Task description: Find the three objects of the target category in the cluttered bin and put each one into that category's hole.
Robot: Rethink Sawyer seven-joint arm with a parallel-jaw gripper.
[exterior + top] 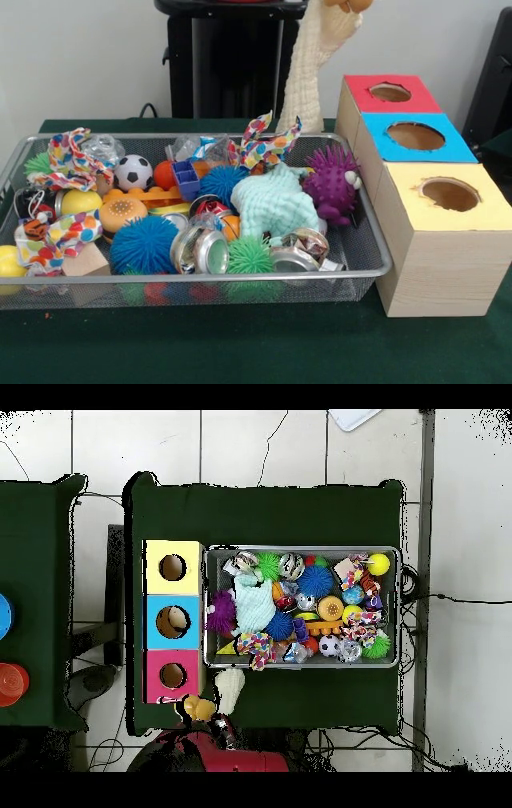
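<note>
Cream cloth (pixel 318 68) hangs in a long, twisted drape from the top of the front view, where the tool (pixel 350 4) barely shows and seems closed on its upper end; its lower end comes down behind the far right corner of the wire bin (pixel 376 248), just left of the red-topped box (pixel 356 90); the overhead view puts it outside the bin, near that same box.

Reading the bin from left to right: a yellow ball (pixel 6 264) sits against the left edge; a patterned fabric strip (pixel 68 156) is draped over the clutter behind it; a small soccer ball (pixel 134 171) lies further back; a burger toy (pixel 122 213) rests beside a blue spiky ball (pixel 142 244); a crushed can (pixel 200 250) touches that ball at the front; a green spiky ball (pixel 250 254) sits just beside the can; a mint green cloth (pixel 274 204) is heaped in the middle right; a purple spiky toy (pixel 332 184) leans near the right wall.

To the right of the bin, on the green bench (pixel 256 344), the boxes stand in a row, each with a round hole: red-topped farthest, then the blue-topped box (pixel 384 148), then the yellow-topped box (pixel 488 212) nearest.
</note>
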